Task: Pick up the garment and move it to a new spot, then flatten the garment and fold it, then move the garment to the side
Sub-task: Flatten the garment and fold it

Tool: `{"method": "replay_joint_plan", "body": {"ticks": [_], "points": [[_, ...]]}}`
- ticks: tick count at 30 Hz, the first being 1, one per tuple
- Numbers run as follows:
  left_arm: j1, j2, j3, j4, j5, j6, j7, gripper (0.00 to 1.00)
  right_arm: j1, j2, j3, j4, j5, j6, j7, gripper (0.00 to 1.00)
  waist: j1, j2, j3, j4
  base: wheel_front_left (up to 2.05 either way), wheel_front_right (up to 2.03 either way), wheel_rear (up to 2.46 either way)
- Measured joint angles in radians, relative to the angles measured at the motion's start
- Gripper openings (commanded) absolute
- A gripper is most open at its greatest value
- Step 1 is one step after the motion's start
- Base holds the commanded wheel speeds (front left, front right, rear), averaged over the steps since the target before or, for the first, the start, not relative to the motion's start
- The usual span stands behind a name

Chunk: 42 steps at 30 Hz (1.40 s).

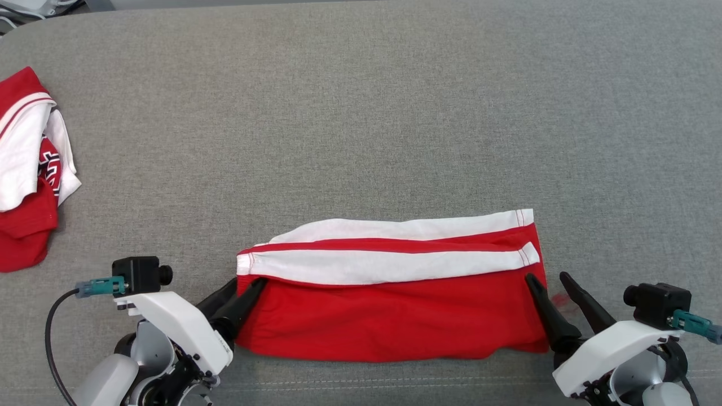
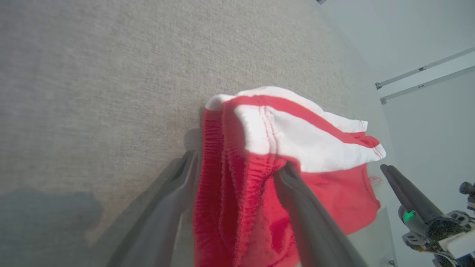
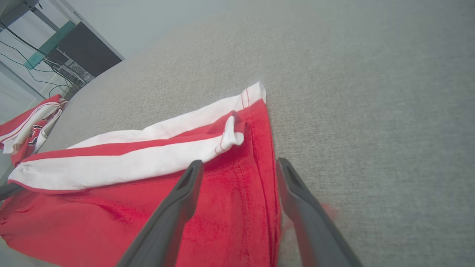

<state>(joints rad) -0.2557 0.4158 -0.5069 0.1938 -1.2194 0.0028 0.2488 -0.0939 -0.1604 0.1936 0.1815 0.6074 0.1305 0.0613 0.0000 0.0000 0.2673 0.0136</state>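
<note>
The garment, red with white bands, lies folded into a long strip on the grey cloth surface near the front edge. My left gripper stands open at its left end. In the left wrist view the two fingers straddle the bunched red edge of the garment, one finger on the cloth and one beside it. At the right end my right gripper is open too. Its fingers stand on either side of the red side hem of the garment.
A second red and white garment lies crumpled at the far left edge of the grey surface, which spreads wide and bare beyond the folded strip. Cables and equipment stand off the surface's far left corner.
</note>
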Motion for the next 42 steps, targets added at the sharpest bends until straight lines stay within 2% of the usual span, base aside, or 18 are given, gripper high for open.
{"method": "replay_joint_plan", "body": {"ticks": [4, 7, 11, 15, 23, 28, 33, 42], "points": [[-0.001, 0.014, 0.000, 0.014, 0.069, 0.021, -0.062, 1.00, -0.001, 0.005, -0.026, 0.020, -0.055, 0.000, -0.026, 1.00, 0.0000, 0.0000, -0.010, 0.004, 0.00, 0.00, 0.00], [-0.006, 0.019, 0.001, 0.017, 0.157, 0.066, -0.143, 1.00, -0.002, 0.006, -0.053, 0.025, -0.111, 0.000, -0.087, 1.00, 0.0000, 0.0000, -0.025, 0.010, 0.00, 0.00, 0.00], [-0.008, 0.020, 0.008, 0.007, 0.215, 0.115, -0.223, 1.00, -0.003, 0.009, -0.107, 0.035, -0.188, 0.000, -0.156, 1.00, 0.0000, 0.0000, -0.048, 0.021, 0.00, 0.00, 0.00], [-0.007, 0.022, 0.004, -0.009, 0.258, 0.142, -0.262, 1.00, -0.005, 0.017, -0.128, 0.059, -0.245, 0.000, -0.188, 1.00, 0.0000, 0.0000, -0.069, 0.035, 0.00, 0.00, 0.00], [0.057, 0.049, 0.017, -0.080, 0.407, 0.270, -0.435, 1.00, 0.006, 0.030, -0.170, 0.053, -0.332, 0.000, -0.248, 1.00, 0.0000, 0.0000, -0.136, 0.045, 0.00, 0.00, 0.00], [0.168, 0.044, 0.031, -0.147, 0.460, 0.329, -0.484, 1.00, 0.080, 0.038, -0.195, 0.019, -0.371, 0.000, -0.259, 1.00, 0.0000, 0.0000, -0.194, 0.063, 0.00, 0.00, 0.00], [0.236, 0.038, 0.051, -0.161, 0.507, 0.329, -0.497, 1.00, 0.129, 0.054, -0.196, -0.016, -0.390, 0.000, -0.260, 1.00, 0.0000, 0.0000, -0.232, 0.080, 0.00, 0.00, 0.00], [0.310, -0.002, 0.140, -0.156, 0.611, 0.256, -0.498, 1.00, 0.207, 0.069, -0.192, -0.038, -0.424, 0.000, -0.278, 1.00, 0.0000, 0.0000, -0.277, 0.082, 0.00, 0.00, 0.00]]}}
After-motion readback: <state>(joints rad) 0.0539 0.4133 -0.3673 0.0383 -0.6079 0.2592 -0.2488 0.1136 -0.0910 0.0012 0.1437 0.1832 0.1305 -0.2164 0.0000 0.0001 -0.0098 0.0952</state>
